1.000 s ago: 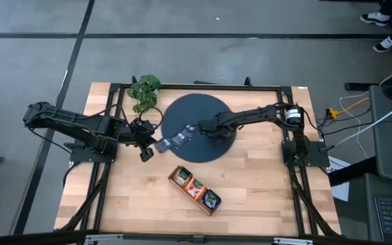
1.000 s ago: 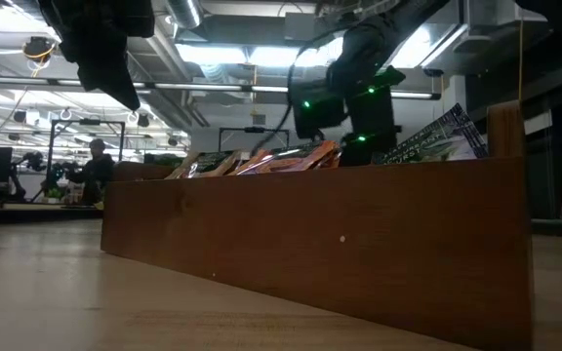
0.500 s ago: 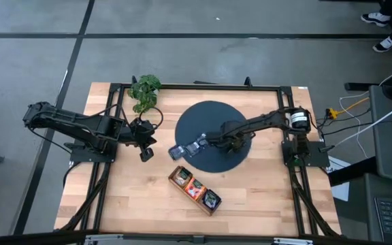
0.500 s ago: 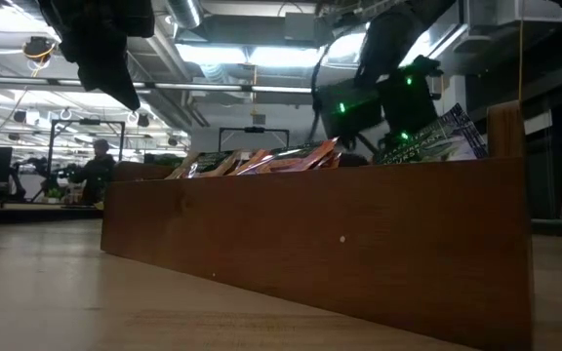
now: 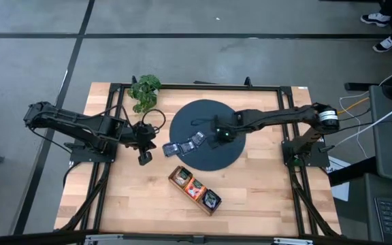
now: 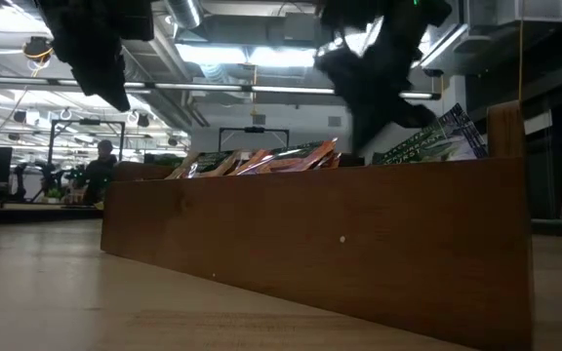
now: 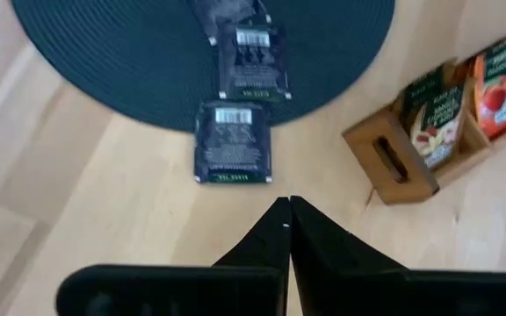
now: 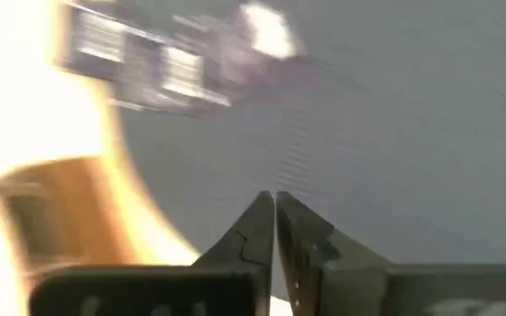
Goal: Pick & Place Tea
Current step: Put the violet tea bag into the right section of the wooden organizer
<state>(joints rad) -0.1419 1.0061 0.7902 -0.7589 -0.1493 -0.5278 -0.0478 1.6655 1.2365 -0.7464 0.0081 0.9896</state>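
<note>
Three dark tea sachets lie flat in a row at the left near edge of the dark round mat. One sachet lies on the wood just off the mat, and two more lie on it. My left gripper hangs shut above the wood, left of the row, touching nothing. My right gripper is shut and empty above the mat, right of the row. The wooden tray holds several upright sachets.
A leafy green plant stands at the far left of the table. The tray's long wall fills the low view near the front. Bare wood lies to the left and right of the tray. A person shows far off in the room.
My right gripper has drawn back from the sachet row toward the table's right edge and risen clear of the mat, tipping steeper downward. The mat and the sachets have slid a little toward the table's right.
</note>
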